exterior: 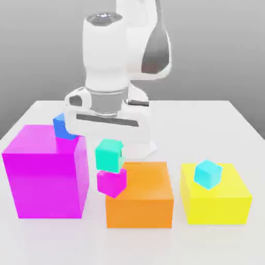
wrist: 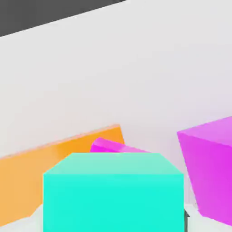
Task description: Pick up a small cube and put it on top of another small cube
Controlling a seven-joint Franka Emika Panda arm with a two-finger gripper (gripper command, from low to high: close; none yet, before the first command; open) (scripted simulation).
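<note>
Fingers at the stack: whether they were spread or pinching, we could not tell, for the gripper hung straight down over the small teal cube and its white body hid them.

The teal cube sat directly above the small magenta cube, the two faces apparently touching, with the upper one a little off square. The hand view put the teal cube close under the camera and the magenta one peeping out beyond it.

We judged the task to be at the placing step, the stack made or very nearly so. The next move called for a clean let-go and a straight lift, without nudging the upper cube off its perch.

The pair stood on the orange block, at its left edge. We saw no true containers. A sky-cyan cube rested atop the yellow block. A blue cube showed at the big magenta block's far top edge, on it or behind it, we could not say.
</note>
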